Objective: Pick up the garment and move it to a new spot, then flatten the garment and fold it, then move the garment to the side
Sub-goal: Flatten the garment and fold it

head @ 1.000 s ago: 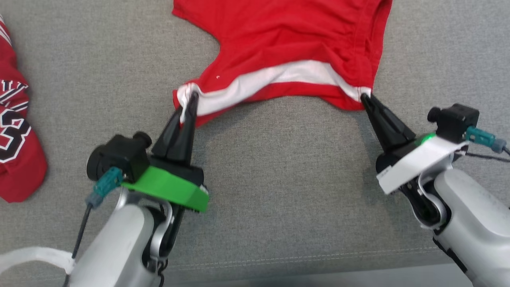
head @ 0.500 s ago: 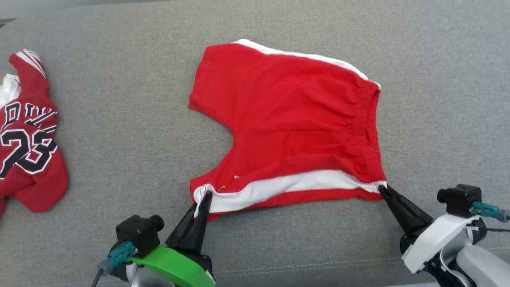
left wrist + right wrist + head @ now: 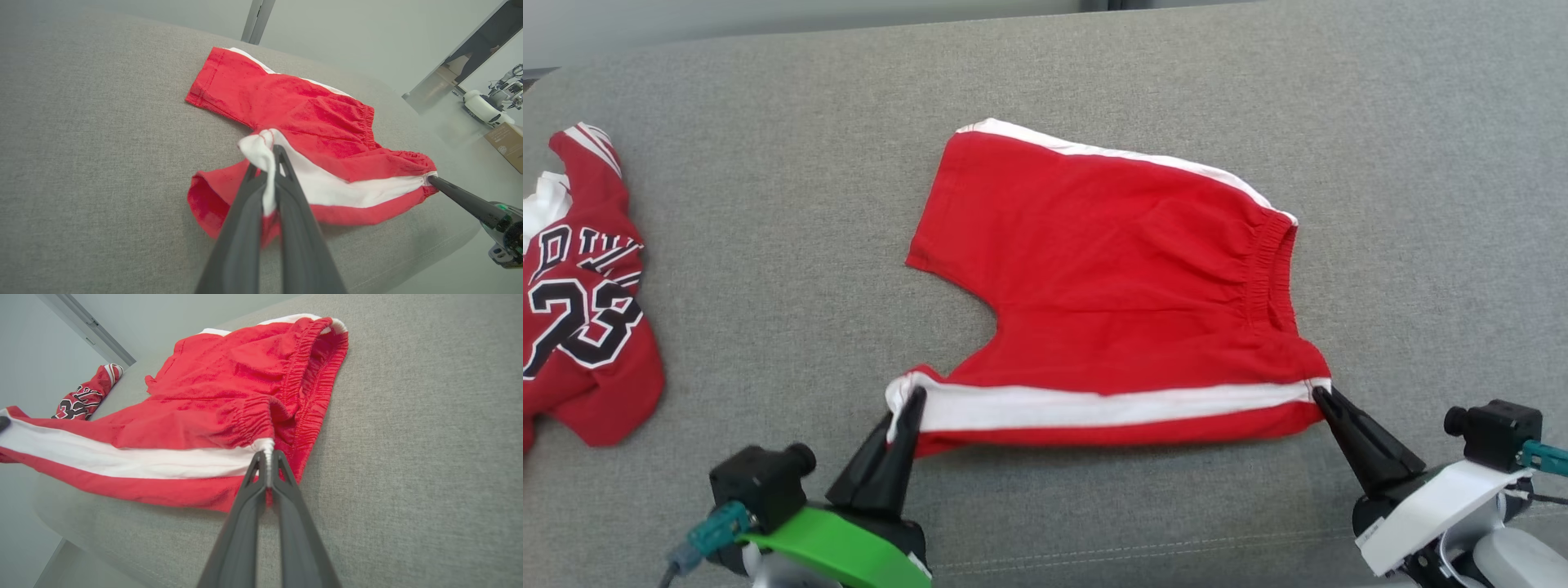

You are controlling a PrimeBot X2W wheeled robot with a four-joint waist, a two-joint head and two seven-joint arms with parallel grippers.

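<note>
Both claws are clamped on the red shorts [image 3: 1119,278].

Left gripper [image 3: 913,406]: arm comes in from the bottom edge of the head view, green wrist mount [image 3: 833,551] low, fingers angled up and slightly toward the robot's right. It pinches the near leg hem at the white side stripe (the left wrist view shows a white fold poking up past the closed tips).

Right gripper [image 3: 1321,398]: arm enters at the lower right corner, white wrist mount [image 3: 1429,506], fingers angled up and toward the robot's left. The fingers are pressed together on the waistband end of the same stripe, with the white edge sandwiched between them.

The near edge of the shorts is pulled taut between the two tips and sits a little off the grey cushion [image 3: 768,229], with a shadow under it. The rest of the shorts lies flat on the cushion, mid-frame: waistband to the robot's right, legs to its left, the far leg spread out.

A red jersey [image 3: 580,327] with a black number lies crumpled at the far left of the cushion, well apart from the shorts.
</note>
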